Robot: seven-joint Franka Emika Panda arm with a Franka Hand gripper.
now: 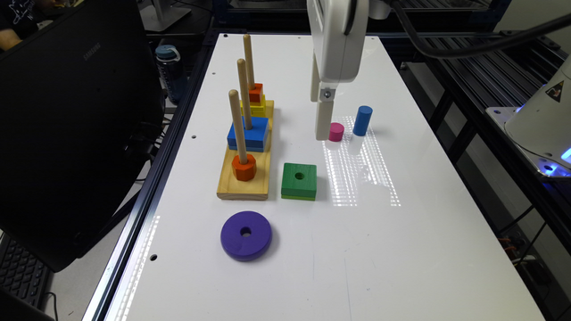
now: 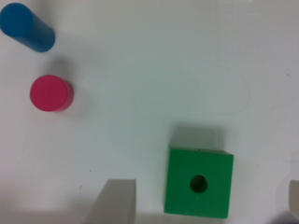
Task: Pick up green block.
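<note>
The green block (image 1: 299, 180) lies flat on the white table (image 1: 401, 249), a dark-green square with a round centre hole and a thin lime layer underneath, just beside the wooden peg stand. My gripper (image 1: 323, 129) hangs above the table farther back, close to a pink cylinder. In the wrist view the green block (image 2: 198, 184) sits below and between my two fingertips (image 2: 117, 196), which stand wide apart. The gripper (image 2: 205, 186) is open and holds nothing.
A wooden stand (image 1: 244, 178) with three pegs carries a blue square block (image 1: 248, 133), orange pieces and yellow ones. A purple ring (image 1: 246, 235) lies nearer the front. A pink cylinder (image 1: 336, 132) and a blue cylinder (image 1: 362, 120) stand behind. A black screen (image 1: 67, 133) borders the exterior view's left.
</note>
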